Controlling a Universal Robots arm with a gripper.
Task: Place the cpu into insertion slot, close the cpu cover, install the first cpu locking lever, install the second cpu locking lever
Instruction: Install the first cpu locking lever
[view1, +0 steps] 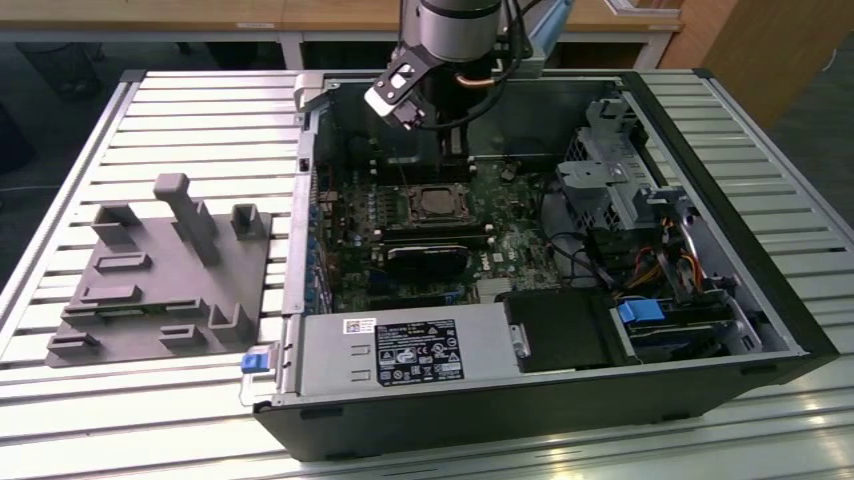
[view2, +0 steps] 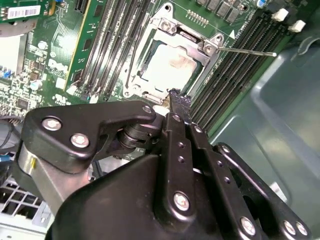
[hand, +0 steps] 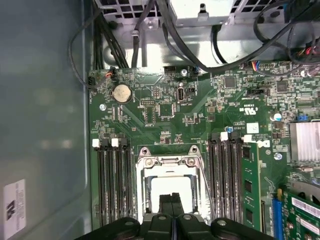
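**Exterior view:** The black two-finger gripper (view1: 457, 165) hangs inside the open black computer case (view1: 534, 420), just above the silver-rimmed square insertion slot (view1: 434, 205).

**Second wrist view:** The thin, pale beige-silver square cpu (view2: 167, 67) sits in the slot. The silver metal frame cpu cover (view2: 167, 27) lies flat around it. The chip is judged light, rigid and fragile; handle it by the edges only.

**First wrist view:** The fingers (hand: 166, 200) are pressed together, gripping nothing, over the slot's edge.

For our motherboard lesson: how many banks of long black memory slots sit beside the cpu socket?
2. One bank lies on one side of the cpu cover, the other bank on the opposite side. The gripper covers part of both.
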